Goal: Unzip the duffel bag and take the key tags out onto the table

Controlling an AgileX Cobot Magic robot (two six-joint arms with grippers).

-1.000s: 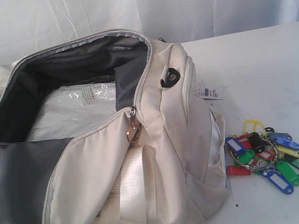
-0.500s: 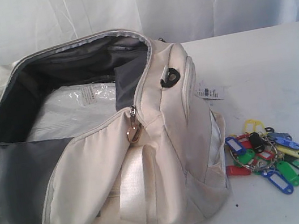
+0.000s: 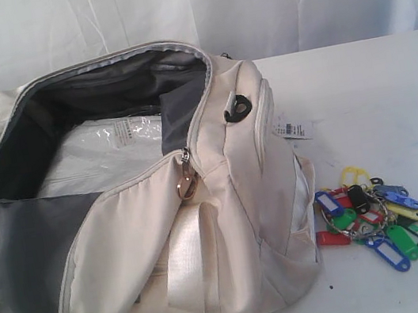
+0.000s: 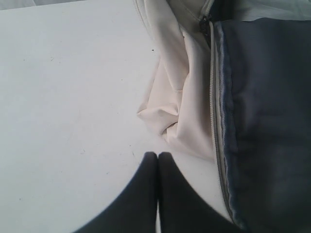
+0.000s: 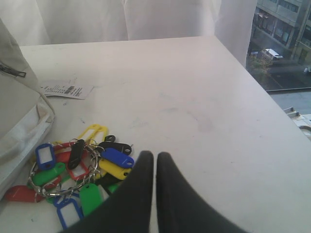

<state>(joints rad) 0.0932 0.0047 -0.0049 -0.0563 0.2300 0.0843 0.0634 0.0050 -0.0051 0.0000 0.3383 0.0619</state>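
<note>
Fabric duffel bag [image 3: 229,225], cream and slumped, gapes unzipped on the smooth white table [image 3: 374,88]; glossy plastic key tags [image 5: 114,158] lie just beside the closed, empty right gripper [image 5: 155,158]; left gripper [image 4: 157,156] closed too.

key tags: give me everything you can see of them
The key tags are small plastic tags, blue, green, yellow, red and black, bunched on metal rings. They lie in a loose heap on the white table, outside the duffel bag, close beside it; contact with its fabric is unclear. Nothing holds them.
</note>
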